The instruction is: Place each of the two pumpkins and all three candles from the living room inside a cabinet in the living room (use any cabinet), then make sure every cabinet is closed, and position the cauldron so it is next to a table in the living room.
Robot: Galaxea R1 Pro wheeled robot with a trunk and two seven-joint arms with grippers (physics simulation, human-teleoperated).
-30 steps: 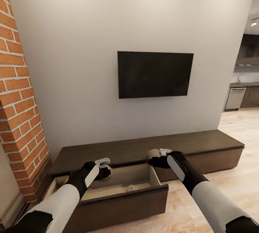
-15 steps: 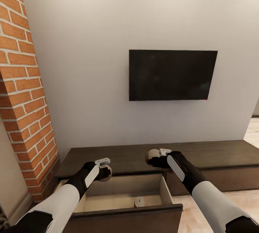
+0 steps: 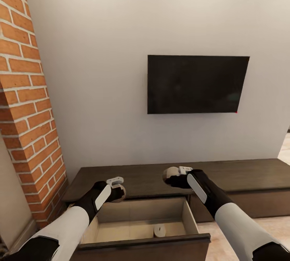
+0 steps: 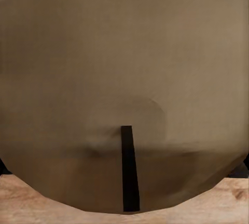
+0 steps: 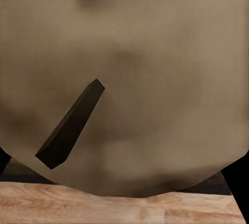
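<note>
One candle [image 3: 159, 230] lies near the open cabinet [image 3: 161, 178] drawer's front edge; left tool [image 3: 117, 191] and right tool [image 3: 171, 175] each pinch another candle, both awaiting placement.

Two arms, each white and smooth over the forearm, turning matte black toward the wrist, with a narrow white panel along the black part. Small pale grey bracket atop the left pincer [image 3: 117, 190] and right pincer [image 3: 171, 176].
</note>
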